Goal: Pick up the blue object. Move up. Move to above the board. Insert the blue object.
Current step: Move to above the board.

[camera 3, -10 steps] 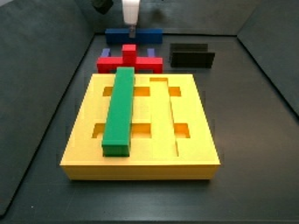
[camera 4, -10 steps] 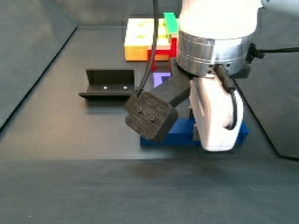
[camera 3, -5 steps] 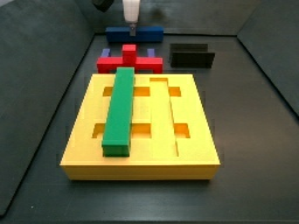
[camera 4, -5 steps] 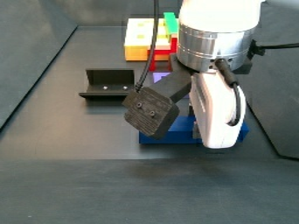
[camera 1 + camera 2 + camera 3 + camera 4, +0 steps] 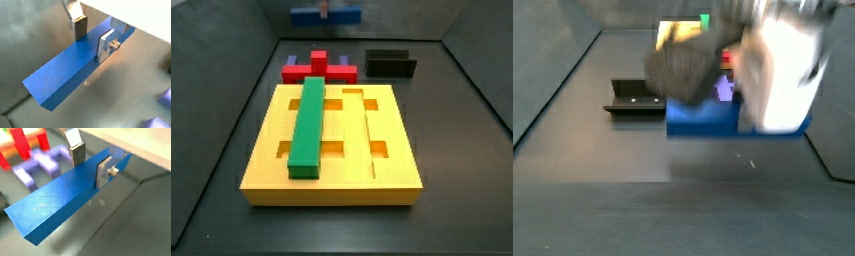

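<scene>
Green bar point(image 5: 307, 128) lies lengthwise in long groove. Red piece point(image 5: 317, 66) sits beside violet-blue flat piece point(image 5: 294, 63), both on floor. Fixture point(image 5: 390, 64) stands just beside them, also seen at point(image 5: 635, 97). In wrist view, violet-blue piece point(image 5: 41, 164) and red piece point(image 5: 23, 144) blurred.

The setting is a dark grey enclosure with a smooth, matte floor point(image 5: 458, 150) that slopes up at its sides into angled grey walls point(image 5: 225, 70). In both side views the wall panels meet the floor along clean straight seams, and a back wall point(image 5: 398, 15) closes off the far end. The floor point(image 5: 633, 200) shows a soft sheen and faint pale specks under even, diffuse light, with no hard shadows. In both wrist views the same grey surface point(image 5: 40, 35) looks brushed and slightly reflective. The gripper point(image 5: 93, 30) hangs above this floor, raised clear of it.
</scene>
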